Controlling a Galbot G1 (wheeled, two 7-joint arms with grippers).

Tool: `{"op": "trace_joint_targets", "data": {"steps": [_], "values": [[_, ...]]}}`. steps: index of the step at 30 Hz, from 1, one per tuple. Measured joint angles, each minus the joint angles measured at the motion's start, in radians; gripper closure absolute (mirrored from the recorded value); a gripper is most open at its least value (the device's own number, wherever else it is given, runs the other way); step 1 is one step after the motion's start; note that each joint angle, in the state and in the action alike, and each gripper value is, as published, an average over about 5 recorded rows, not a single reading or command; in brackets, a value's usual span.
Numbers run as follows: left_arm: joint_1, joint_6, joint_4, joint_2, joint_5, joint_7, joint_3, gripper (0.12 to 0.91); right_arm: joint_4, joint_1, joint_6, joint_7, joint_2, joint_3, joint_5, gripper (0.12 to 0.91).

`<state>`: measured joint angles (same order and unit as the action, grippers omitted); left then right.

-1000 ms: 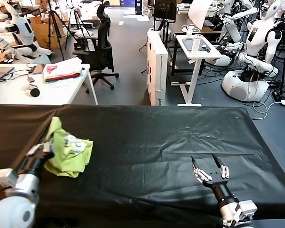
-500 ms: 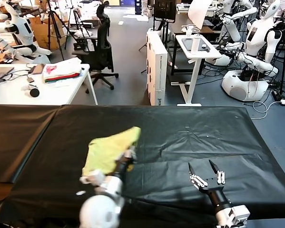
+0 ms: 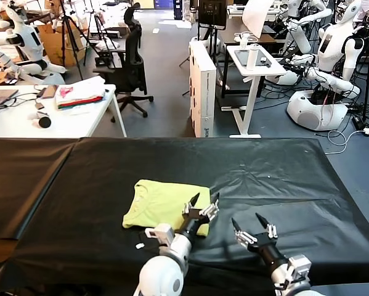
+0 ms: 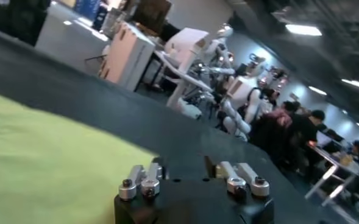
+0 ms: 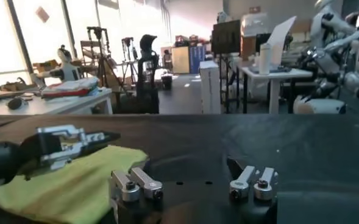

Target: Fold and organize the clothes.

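- T-shirt (image 3: 162, 202) lies flat on the black table (image 3: 283, 179), just left of and under the left gripper (image 3: 202, 205)
- Left gripper: fingers spread, holding nothing, over the shirt's right edge
- Right gripper (image 3: 252, 225): fingers spread, empty, right of the left one, apart from the shirt

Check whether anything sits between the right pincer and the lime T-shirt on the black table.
The left pincer does: it hangs open over the T-shirt's near right corner, on the side facing the right pincer. Otherwise only bare black table cover lies between them.
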<state>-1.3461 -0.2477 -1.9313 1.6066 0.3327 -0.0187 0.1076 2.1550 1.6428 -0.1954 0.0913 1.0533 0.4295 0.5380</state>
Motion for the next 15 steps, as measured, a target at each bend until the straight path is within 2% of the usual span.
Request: {"op": "trace_joint_targets", "data": {"steps": [3,9,12,15], "values": [[0.000,0.040,-0.018,0.002,-0.055,0.033,0.006,0.128,-0.012,-0.038,-0.054,0.020,-0.014,-0.035,0.071,0.118],[-0.006,0.088,-0.052,-0.003,-0.137,0.084,0.050,0.123,-0.029,-0.124,-0.153,0.066,-0.029,-0.118,0.194,0.118],[-0.018,0.122,-0.069,-0.057,-0.190,0.120,0.085,0.123,-0.038,-0.171,-0.189,0.100,-0.026,-0.159,0.230,0.118],[-0.032,0.167,-0.088,-0.155,-0.248,0.147,0.126,0.123,-0.051,-0.224,-0.212,0.138,-0.016,-0.197,0.246,0.118]]}}
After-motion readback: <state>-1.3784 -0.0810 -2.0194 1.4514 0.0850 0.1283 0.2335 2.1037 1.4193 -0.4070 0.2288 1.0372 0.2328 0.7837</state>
